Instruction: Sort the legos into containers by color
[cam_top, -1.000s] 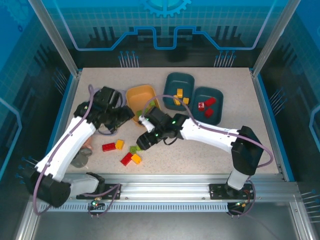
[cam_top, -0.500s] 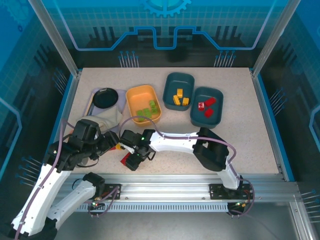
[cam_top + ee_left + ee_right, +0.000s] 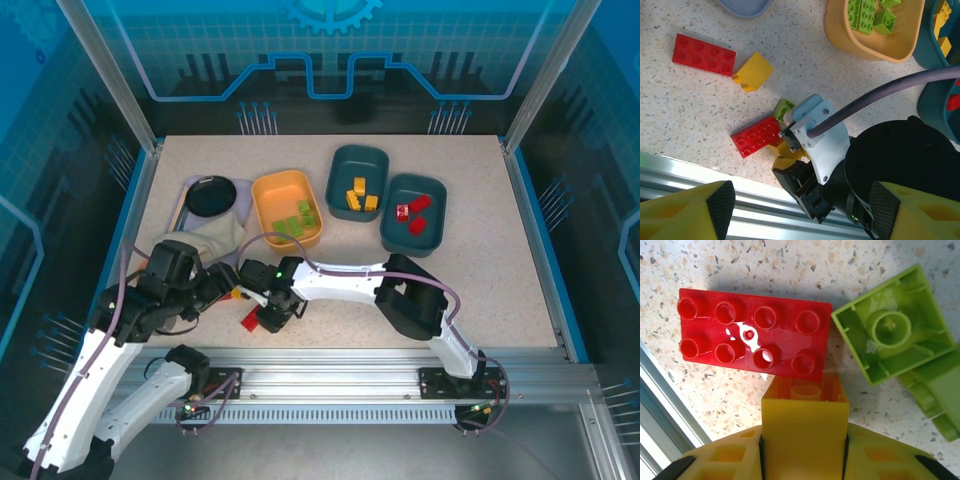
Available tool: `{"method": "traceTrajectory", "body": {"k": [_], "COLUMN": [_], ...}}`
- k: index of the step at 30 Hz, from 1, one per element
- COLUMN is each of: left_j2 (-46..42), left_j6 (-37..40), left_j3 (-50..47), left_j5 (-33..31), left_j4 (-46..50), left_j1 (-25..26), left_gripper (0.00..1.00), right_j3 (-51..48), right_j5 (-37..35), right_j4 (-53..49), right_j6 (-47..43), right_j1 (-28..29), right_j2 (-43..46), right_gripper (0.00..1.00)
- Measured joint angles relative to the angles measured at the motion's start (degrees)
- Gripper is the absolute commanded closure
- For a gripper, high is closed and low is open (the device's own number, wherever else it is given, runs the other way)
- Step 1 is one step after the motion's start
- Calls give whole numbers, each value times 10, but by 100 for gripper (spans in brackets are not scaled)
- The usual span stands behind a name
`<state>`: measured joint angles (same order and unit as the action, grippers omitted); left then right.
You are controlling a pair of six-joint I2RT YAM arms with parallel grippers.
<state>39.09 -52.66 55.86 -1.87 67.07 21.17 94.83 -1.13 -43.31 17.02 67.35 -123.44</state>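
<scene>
Close to the counter's near edge, left of middle, the right pincer is clamped on a yellow brick that touches a red brick. An upturned green brick lies just beside them. The left pincer hovers nearby, its fingers wide apart. Toward the far edge sit the yellow bin, a teal bin and a second teal bin.

Bright, even overhead light; all three views usable.
We log soft shadows under the arms on the tabletop; the enclosure walls are dim blue. Right wrist view: white glare spots on the red brick, shadow above it, and the yellow brick looks darker. Left wrist view: the left hand fingers are blurred at the bottom corners.
</scene>
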Motion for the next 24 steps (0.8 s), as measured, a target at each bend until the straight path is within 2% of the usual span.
{"method": "traceTrajectory", "body": {"k": [6,9,12,15,20,24], "left_j2": [30,76,139,218,350,436], "left_j6": [1,2,5,7,18,23], "left_j3": [-16,-17,-15,6,80,150], "left_j5": [32,55,80,94,110,113], "left_j4": [-50,-94,-151,-199,-273,-305], "left_j1": [1,5,15,31,55,57], "left_gripper": [25,25,25,25,26,26], "right_j3": [-37,-52,-55,-49,44,170], "right_j5": [-10,-15,-17,-16,-10,4], "right_j4": [-1,-7,-8,-6,-8,-14], "right_j6": [1,5,9,15,35,56], "right_j1": [-31,-70,-139,-233,-363,-414], "right_j2": [43,97,155,192,135,26], "right_gripper": [70,70,70,70,71,71]}}
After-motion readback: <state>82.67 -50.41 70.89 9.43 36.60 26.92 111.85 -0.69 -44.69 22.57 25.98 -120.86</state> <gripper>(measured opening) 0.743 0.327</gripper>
